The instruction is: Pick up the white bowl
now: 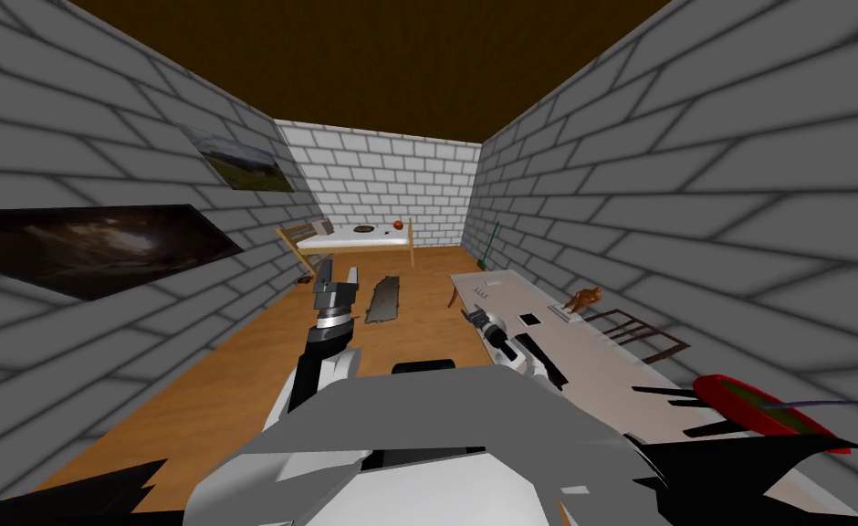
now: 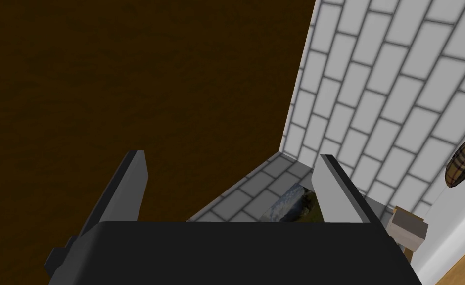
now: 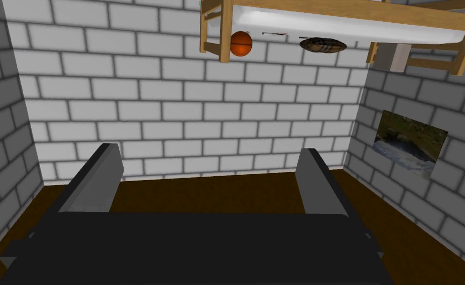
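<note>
Head view: L gripper [image 1: 338,274] hangs above the floor [image 1: 235,365], just left of a grey mat [image 1: 384,299]. Its fingers are apart w/ nothing betw. them. R gripper [image 1: 473,316] sits lower, at the left edge of the table [image 1: 601,374]. On the table, a brown figure [image 1: 585,298] stands at the far right edge. A red dish [image 1: 765,411] is at the table's near end. A chair [image 1: 642,333] stands betw. table and right wall. The bed [image 1: 354,240] is against the far wall, w/ a ball [image 1: 398,224] and a cap [image 1: 361,228] on it, apart from each other. Bowl: position cannot be told.

Left wrist view: L fingers [image 2: 127,188] are spread wide, released, gripping nothing. Beyond them are the brown ceiling, a brick wall and one corner of the bed w/ the cap.

Right wrist view: R fingers [image 3: 315,180] are likewise spread, released, gripping nothing. They aim at the far brick wall. The bed is seen inverted. The ball lies just beside a bed post, and the cap lies further along the mattress. A picture [image 3: 409,143] hangs on the side wall.
</note>
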You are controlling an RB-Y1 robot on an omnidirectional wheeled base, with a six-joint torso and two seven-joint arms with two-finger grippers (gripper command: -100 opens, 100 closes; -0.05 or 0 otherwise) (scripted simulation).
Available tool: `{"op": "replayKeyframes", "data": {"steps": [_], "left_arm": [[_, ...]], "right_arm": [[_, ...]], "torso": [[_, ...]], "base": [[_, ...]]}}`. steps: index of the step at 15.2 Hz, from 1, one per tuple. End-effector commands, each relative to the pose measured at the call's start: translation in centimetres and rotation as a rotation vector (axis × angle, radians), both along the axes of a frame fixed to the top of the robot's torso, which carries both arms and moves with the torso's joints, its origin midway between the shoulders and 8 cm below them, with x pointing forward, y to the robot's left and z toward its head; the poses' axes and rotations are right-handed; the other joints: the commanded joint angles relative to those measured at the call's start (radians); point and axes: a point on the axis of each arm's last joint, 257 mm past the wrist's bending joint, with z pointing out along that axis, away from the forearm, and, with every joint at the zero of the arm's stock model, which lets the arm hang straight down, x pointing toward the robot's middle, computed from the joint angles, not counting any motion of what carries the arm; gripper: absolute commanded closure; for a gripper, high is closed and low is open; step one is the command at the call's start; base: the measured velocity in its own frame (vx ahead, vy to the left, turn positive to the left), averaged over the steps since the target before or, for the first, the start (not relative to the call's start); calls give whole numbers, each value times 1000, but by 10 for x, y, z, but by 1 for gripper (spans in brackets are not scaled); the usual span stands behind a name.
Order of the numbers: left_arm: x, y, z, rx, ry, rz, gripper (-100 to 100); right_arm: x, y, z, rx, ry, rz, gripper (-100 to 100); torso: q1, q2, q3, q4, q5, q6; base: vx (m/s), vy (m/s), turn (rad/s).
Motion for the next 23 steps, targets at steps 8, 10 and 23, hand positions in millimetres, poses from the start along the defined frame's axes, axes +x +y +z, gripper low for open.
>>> {"op": "replayKeyframes", "data": {"steps": [8, 10, 23], "left_arm": [[0, 0, 0, 0, 0, 0, 0], [0, 0, 0, 0, 0, 0, 0], [0, 0, 0, 0, 0, 0, 0]], "right_arm": [[-33, -55, -72, -293, 147, 44, -100], [-42, -65, -84, -300, 181, 30, -100], [-136, -174, -161, -676, 457, 106, -100]], "torso": [[-1, 1, 1, 0, 0, 1], [-1, 1, 1, 0, 0, 0], [-3, 3, 2, 1, 0, -1]], "base": [[-21, -18, 181], [-26, -22, 149], [-38, -26, 205]]}}
